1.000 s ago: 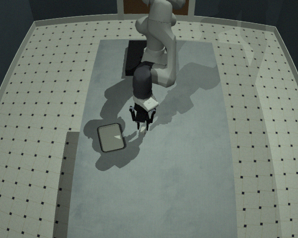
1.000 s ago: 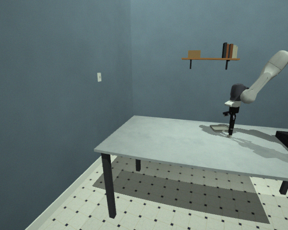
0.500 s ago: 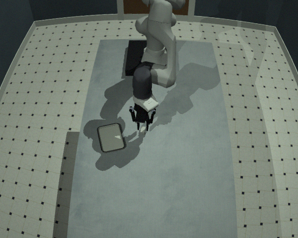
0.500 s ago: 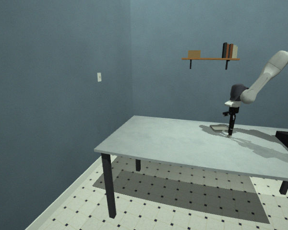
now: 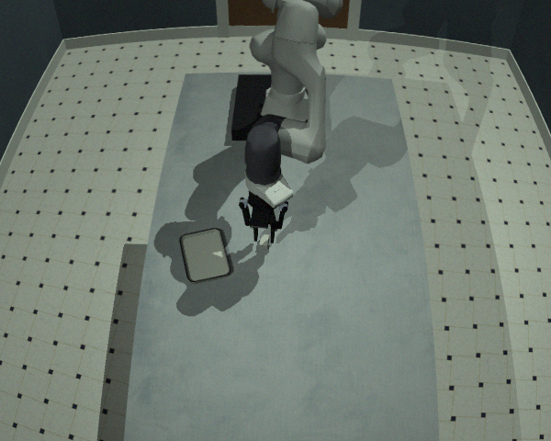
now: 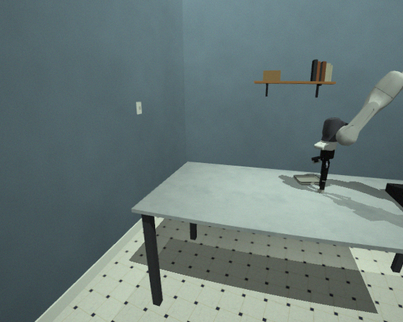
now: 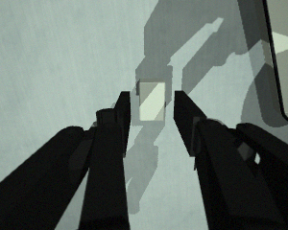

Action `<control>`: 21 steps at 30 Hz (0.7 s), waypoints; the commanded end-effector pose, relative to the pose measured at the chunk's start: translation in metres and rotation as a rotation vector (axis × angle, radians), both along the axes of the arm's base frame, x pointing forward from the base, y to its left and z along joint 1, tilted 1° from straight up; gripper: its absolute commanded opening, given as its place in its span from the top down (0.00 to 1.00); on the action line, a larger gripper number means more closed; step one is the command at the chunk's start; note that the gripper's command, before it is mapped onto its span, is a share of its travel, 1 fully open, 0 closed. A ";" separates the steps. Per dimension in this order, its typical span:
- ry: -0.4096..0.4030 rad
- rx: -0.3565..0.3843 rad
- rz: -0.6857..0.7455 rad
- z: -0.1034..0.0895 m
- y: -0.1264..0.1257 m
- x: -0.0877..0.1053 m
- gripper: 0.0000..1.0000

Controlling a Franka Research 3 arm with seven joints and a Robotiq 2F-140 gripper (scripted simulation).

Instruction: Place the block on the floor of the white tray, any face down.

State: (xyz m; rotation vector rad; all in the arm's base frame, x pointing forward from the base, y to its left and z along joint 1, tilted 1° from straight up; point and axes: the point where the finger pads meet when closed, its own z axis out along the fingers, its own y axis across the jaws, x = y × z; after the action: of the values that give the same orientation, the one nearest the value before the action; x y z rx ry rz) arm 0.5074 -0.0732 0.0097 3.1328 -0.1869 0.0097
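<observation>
Your gripper [image 5: 264, 238] stood low over the grey table [image 5: 313, 308], its fingers set narrow and straddling the pale block [image 7: 152, 101] without squeezing it. The block lay just right of the white tray [image 5: 182, 256]. You were likely mid-grasp; next you needed to close, then lift.

In the wrist view the white tray [image 7: 277, 72] runs off the right and top edges — only its near corner and a strip of floor show. In the top view the gripper [image 5: 264, 238] covers most of the block [image 5: 264, 240], and the arm [image 5: 295, 71] is cut off at the upper edge. In the exterior view the block is too small to make out.
</observation>
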 end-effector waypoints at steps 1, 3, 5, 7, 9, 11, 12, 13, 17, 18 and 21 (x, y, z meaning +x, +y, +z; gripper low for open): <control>-0.003 0.000 0.005 -0.004 0.000 0.001 0.66; -0.003 0.000 0.005 -0.005 0.000 0.001 0.66; -0.003 0.000 0.005 -0.007 0.000 0.001 0.66; -0.003 0.000 0.005 -0.011 0.000 0.001 0.66; -0.003 0.000 0.005 -0.015 0.000 0.001 0.66; -0.003 0.000 0.005 -0.018 0.000 0.001 0.66; -0.003 0.000 0.005 -0.020 0.000 0.001 0.66; -0.003 0.000 0.005 -0.021 0.000 0.001 0.66; -0.003 0.000 0.005 -0.023 0.000 0.001 0.66; -0.003 0.000 0.005 -0.023 0.000 0.001 0.66; -0.003 0.000 0.005 -0.023 0.000 0.001 0.66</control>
State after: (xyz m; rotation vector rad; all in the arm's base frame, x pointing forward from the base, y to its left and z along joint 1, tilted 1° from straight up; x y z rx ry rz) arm 0.5057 -0.0730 -0.0140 3.1320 -0.1946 0.0013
